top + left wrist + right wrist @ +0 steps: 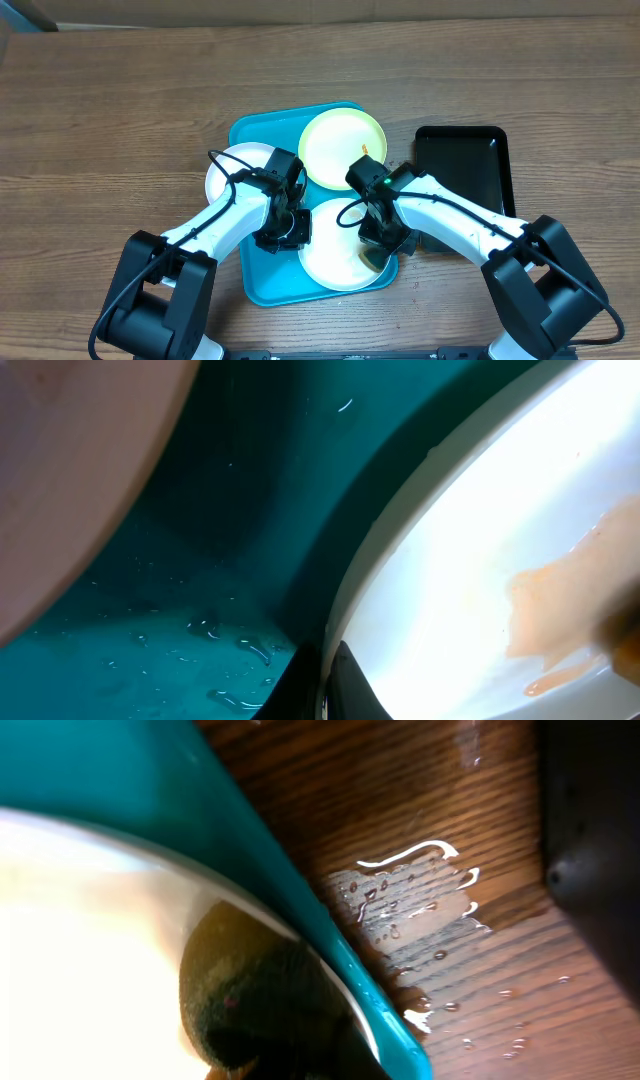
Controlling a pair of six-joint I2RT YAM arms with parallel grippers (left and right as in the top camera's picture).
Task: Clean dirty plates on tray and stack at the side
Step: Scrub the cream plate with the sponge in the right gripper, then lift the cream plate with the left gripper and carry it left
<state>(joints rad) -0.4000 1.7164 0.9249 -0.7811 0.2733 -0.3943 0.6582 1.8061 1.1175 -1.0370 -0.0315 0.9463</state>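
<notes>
The turquoise tray [262, 282] holds three plates. A white plate [228, 168] lies at its left, a green-rimmed plate [335, 140] at the back, and a white plate [330, 258] at the front. My left gripper [283, 230] is shut on the front plate's left rim, as the left wrist view [325, 682] shows. That plate [470, 540] carries an orange smear [560, 620]. My right gripper [385, 240] is shut on a dark green sponge [260, 1005] that rests on the front plate [80, 950] at its right edge, just inside the tray rim [300, 890].
A smaller black tray [462, 165] stands right of the turquoise one and also shows in the right wrist view [595, 820]. Water drops lie on the wooden table [420, 900] between the trays. The tray floor [150, 650] is wet.
</notes>
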